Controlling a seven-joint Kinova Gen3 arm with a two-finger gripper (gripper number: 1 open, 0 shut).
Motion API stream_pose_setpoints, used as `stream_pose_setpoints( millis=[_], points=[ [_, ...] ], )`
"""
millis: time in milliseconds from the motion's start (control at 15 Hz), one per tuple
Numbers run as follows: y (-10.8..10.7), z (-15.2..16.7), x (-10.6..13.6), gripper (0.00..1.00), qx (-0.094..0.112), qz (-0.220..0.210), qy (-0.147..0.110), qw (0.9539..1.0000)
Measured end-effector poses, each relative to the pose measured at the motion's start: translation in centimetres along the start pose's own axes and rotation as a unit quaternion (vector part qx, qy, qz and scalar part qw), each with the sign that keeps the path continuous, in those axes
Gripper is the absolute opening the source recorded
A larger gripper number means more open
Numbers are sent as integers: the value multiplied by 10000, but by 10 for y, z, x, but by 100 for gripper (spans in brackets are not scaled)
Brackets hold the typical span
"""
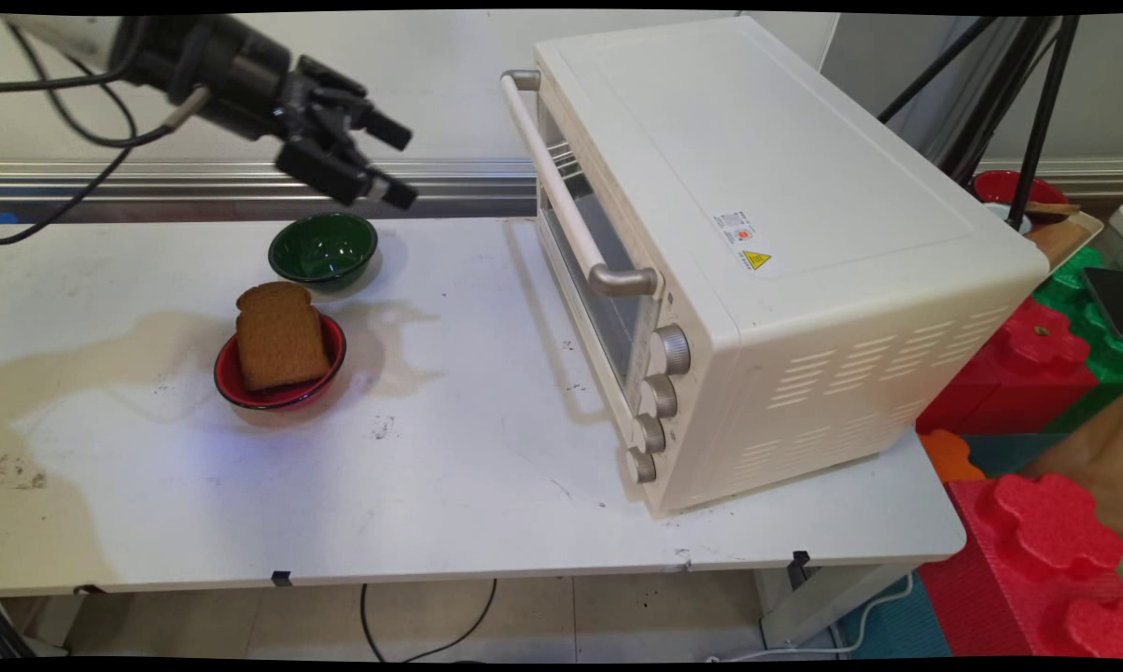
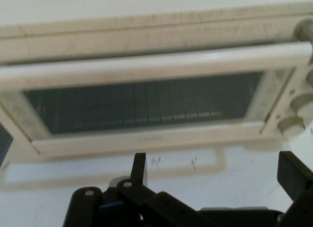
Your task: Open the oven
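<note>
On the white table [image 1: 449, 485] two bowls are sitting at the left: a red bowl [image 1: 279, 390] and, just behind it, a green bowl [image 1: 323, 248]. One slice of brown bread [image 1: 279, 336] is leaning in the red bowl, sticking out past its rim; the green bowl is holding nothing. One gripper [image 1: 402, 163] is hanging in the air above the green bowl, its two fingers [image 2: 139, 167] standing apart and gripping nothing, aiming toward the oven. At the right one cream toaster oven [image 1: 785, 233] is standing with its door shut, one long handle [image 1: 561, 187] across the door and four knobs [image 1: 659, 397] in a column beside it.
</note>
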Motion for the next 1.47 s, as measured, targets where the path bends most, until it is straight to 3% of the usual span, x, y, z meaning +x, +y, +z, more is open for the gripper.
stream_pose_setpoints(
  millis=[667, 1067, 1133, 1467],
  points=[
    [-10, 59, 58, 100, -13, -70, 330, 9994],
    [-12, 78, 72, 100, -35, -67, 365, 9993],
    [-12, 82, 74, 0, -38, -60, 365, 9993],
    [-13, 94, 79, 0, -22, -54, 338, 9994]
  ],
)
